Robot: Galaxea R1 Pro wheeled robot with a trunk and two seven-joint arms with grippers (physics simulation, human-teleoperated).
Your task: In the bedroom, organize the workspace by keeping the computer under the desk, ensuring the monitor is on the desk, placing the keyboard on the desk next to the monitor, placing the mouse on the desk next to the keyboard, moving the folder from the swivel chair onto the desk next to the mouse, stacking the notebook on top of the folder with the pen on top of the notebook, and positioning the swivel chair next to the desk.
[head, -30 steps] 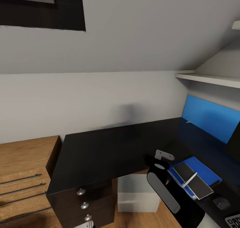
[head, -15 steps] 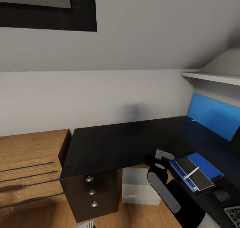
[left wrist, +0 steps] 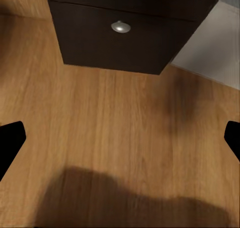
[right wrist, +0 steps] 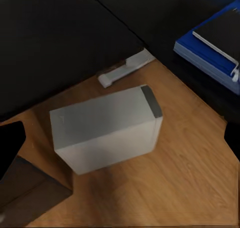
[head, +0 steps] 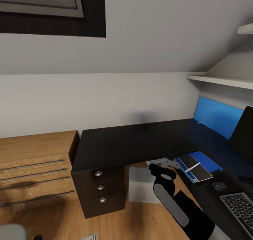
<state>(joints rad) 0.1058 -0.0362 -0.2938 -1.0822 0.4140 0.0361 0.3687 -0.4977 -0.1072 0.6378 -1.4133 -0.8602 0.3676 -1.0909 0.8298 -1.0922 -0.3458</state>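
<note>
Beyond the right gripper's (head: 160,161) wide-apart, empty fingers, the grey computer (right wrist: 105,128) sits on the floor by the desk (head: 133,145). Past it, the pen (head: 192,167) lies on the notebook (head: 195,166), stacked on the blue folder (head: 207,161), likely finished. The left gripper's fingers look spread too, holding nothing.

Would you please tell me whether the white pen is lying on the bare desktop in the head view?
No, the white pen lies on the dark notebook, which sits on the blue folder on the black desk.
</note>
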